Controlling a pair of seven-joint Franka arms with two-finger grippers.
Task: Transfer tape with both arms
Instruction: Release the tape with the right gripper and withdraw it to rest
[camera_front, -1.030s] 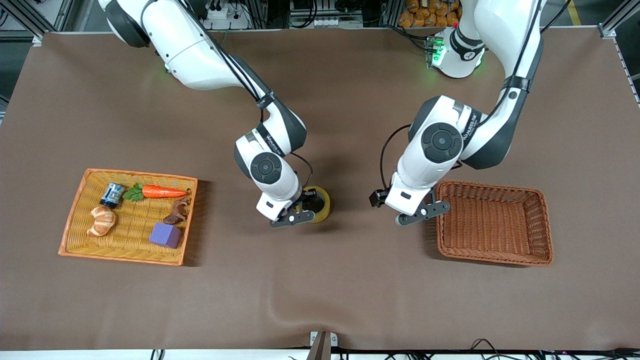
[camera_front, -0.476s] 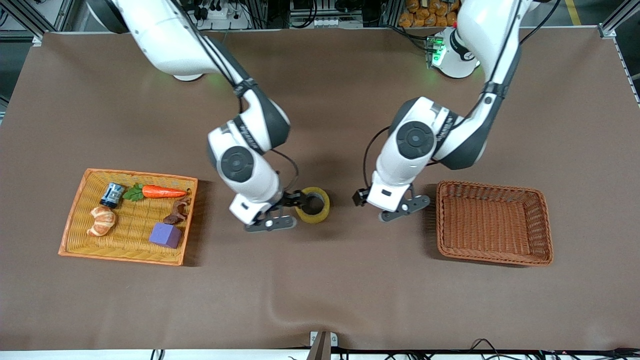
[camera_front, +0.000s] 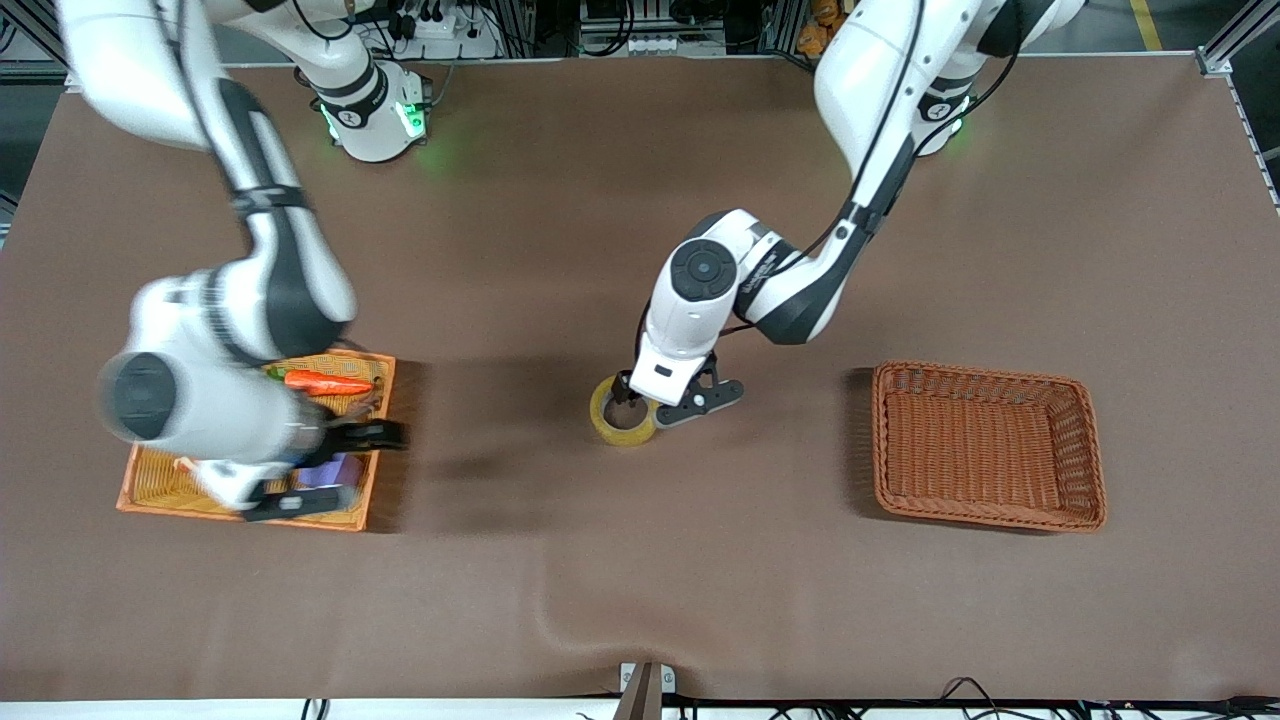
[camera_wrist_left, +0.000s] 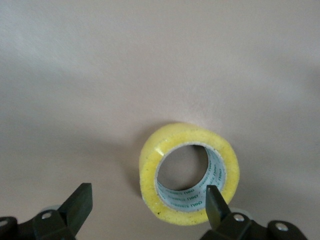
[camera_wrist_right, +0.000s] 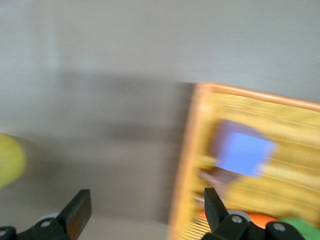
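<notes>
Tape (camera_front: 624, 420): lying flat on the desk (camera_front: 640, 560).
Left tool (camera_front: 672, 402): fingers apart, above the tape's rim.
Right tool (camera_front: 330, 468): fingers apart, over the orange tray (camera_front: 138, 485).

both grippers, left gripper (camera_wrist_left: 145, 202) and right gripper (camera_wrist_right: 142, 210), spread open.

A translucent yellow tape (camera_front: 622, 418) with a pale grey, printed inner core (camera_wrist_left: 192, 192) sits on a plain brown table (camera_front: 640, 580). The white arms with black joints carry a black left gripper (camera_front: 672, 400) and a black right gripper (camera_front: 325, 468). An orange-rimmed yellow woven tray (camera_front: 375, 495) holds an orange carrot (camera_front: 325, 381) and a purple cube (camera_wrist_right: 243, 151). A reddish-brown wicker basket (camera_front: 990, 515) shows a tight weave.
</notes>
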